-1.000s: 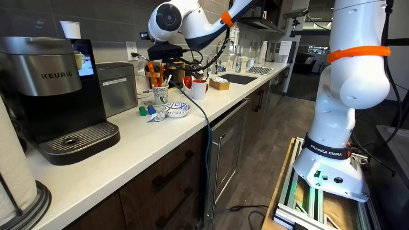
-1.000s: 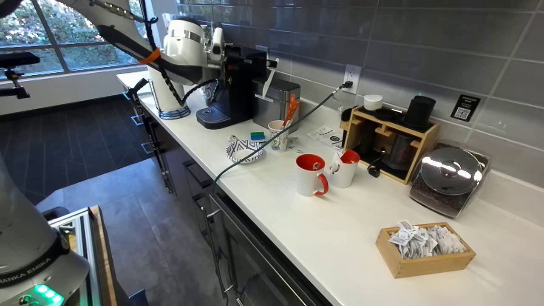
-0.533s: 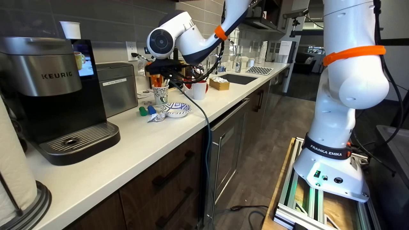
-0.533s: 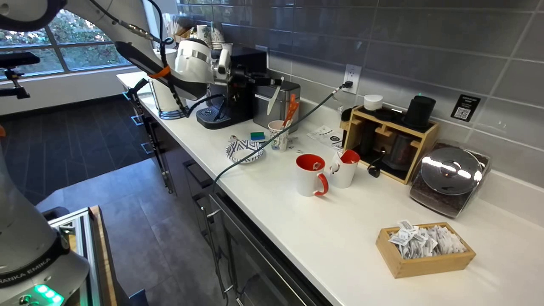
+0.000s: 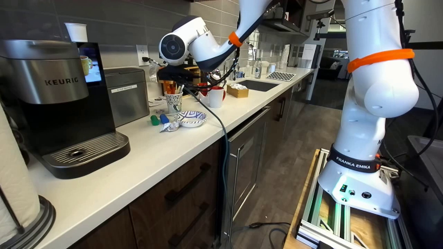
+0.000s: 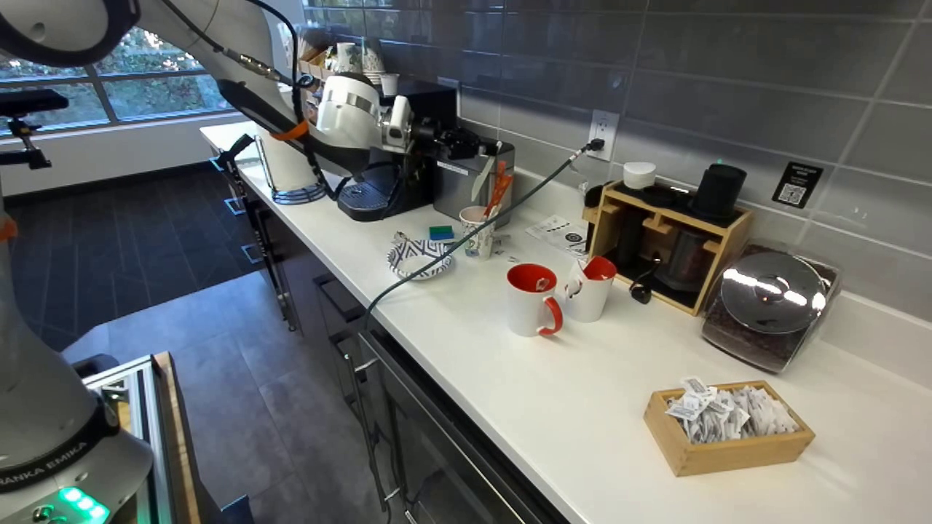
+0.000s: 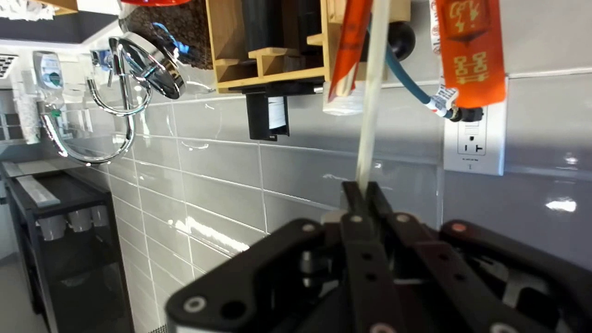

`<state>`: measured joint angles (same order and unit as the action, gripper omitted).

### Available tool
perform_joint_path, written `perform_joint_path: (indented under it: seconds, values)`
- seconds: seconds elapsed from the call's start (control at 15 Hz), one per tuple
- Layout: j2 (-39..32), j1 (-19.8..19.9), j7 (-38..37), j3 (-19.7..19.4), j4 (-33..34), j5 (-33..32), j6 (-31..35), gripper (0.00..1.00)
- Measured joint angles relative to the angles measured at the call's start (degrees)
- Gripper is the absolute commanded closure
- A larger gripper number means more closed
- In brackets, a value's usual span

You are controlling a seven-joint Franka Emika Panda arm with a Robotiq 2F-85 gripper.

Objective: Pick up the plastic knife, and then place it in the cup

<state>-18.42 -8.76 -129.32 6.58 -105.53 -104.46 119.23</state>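
Observation:
A white plastic knife hangs tilted, tip down, from my gripper. In the wrist view the knife is pinched between the closed fingertips. The patterned paper cup stands upright on the counter and holds orange-wrapped utensils. The knife's lower end is above the cup's rim, close beside the orange wrappers. In an exterior view the gripper is above and behind the cup, and the knife cannot be made out clearly. The cup is out of the wrist view; orange wrappers show there.
A patterned bowl and green and blue blocks lie near the cup. A steel bin and coffee maker stand close by. A dark cable runs across in front of the cup. Red-and-white mugs stand farther along.
My gripper has moved down and toward the cup with the knife in it, more slowly in the last half second. The knife's lower end is now nearer the orange wrappers. The cup stays put.

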Motion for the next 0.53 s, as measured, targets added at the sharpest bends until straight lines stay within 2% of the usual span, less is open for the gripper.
perform_joint_path:
  seconds: [0.53]
  values:
    - [-1.3, 0.7, -0.5, 0.2, 1.1, 6.0, 0.0, 0.99]
